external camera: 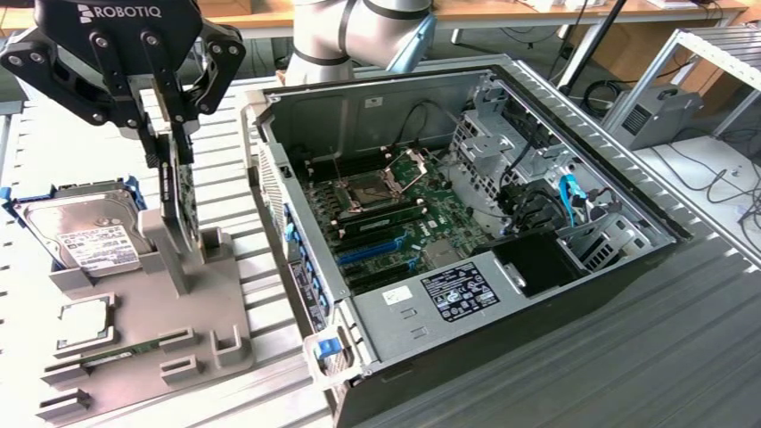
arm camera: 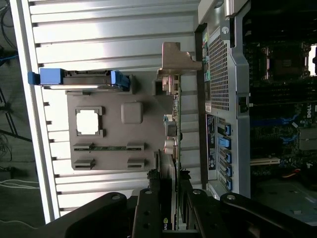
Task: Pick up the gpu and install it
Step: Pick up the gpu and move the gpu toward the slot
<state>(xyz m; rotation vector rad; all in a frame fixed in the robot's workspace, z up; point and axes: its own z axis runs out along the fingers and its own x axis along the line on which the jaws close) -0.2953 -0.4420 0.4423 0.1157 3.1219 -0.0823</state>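
Green gpu stands on edge at the grey holder, left of the open computer case, pinched in the hand; grasped, not yet installed.

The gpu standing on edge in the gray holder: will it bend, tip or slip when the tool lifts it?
Probably stiff: the gpu is a board with a cooler. Thin and upright on its edge, it would likely tip outside the holder. Gripped at its top edge by the tool, it may swing.
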